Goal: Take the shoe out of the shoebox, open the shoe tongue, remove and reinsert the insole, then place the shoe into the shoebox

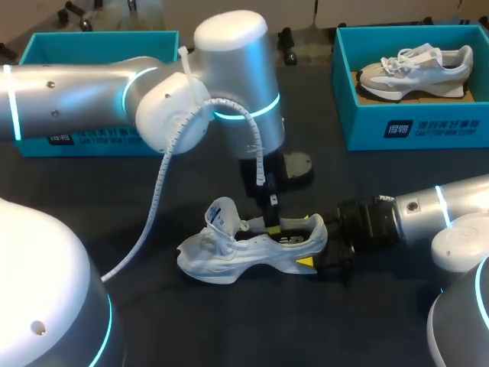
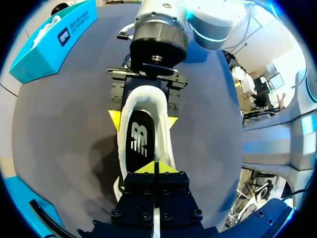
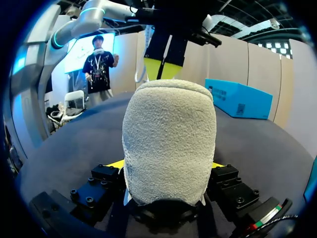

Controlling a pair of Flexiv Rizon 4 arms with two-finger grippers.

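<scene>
Head view first: the shoe (image 1: pixel 244 251) lies on its sole on the dark tabletop (image 1: pixel 114 199). The right hand (image 1: pixel 317 258) clamps its heel from both sides. The left hand (image 1: pixel 269 210) hangs just above the shoe's opening. Well beyond the shoe's toe stands a shoebox (image 1: pixel 46 46); a second shoebox (image 1: pixel 412 126), beyond its heel, holds another sneaker (image 1: pixel 416 69).

Left wrist view: the left hand's (image 2: pixel 154 167) yellow tips are pressed together over the black insole (image 2: pixel 138 141) inside the shoe (image 2: pixel 163 106), and the right hand's (image 2: pixel 143 119) tips flank the heel.

Right wrist view: the shoe's (image 3: pixel 168 148) fuzzy heel sits between the right hand's (image 3: pixel 166 166) fingers, touching both.
</scene>
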